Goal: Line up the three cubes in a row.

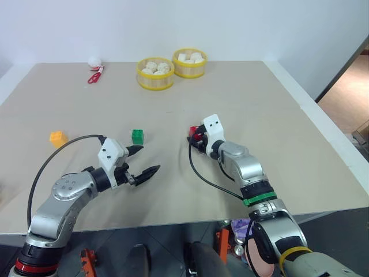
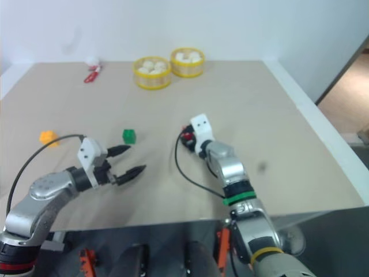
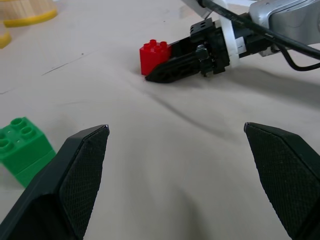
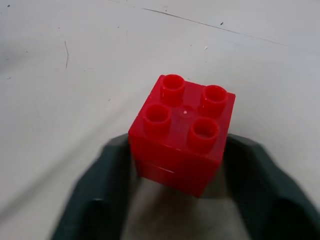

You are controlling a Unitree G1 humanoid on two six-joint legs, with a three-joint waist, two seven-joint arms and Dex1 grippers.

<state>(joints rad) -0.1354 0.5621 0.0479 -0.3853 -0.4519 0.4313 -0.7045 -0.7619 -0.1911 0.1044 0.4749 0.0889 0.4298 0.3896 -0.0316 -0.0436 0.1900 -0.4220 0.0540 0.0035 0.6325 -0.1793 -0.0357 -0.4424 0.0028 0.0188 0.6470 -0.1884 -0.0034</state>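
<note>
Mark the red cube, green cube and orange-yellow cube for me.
red cube [image 4: 182, 135], right wrist view, studded top face.
green cube [image 1: 138, 136], left eye view, front face.
orange-yellow cube [image 1: 57, 138], left eye view, centre of block.

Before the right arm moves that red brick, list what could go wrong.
1. The right gripper pinches the red cube near the fingertips only; it may slip or twist when moved.
2. The left gripper hangs open beside the green cube; carrying red toward green could bump either.
3. The orange cube lies far left, so the row may end crooked.
</note>
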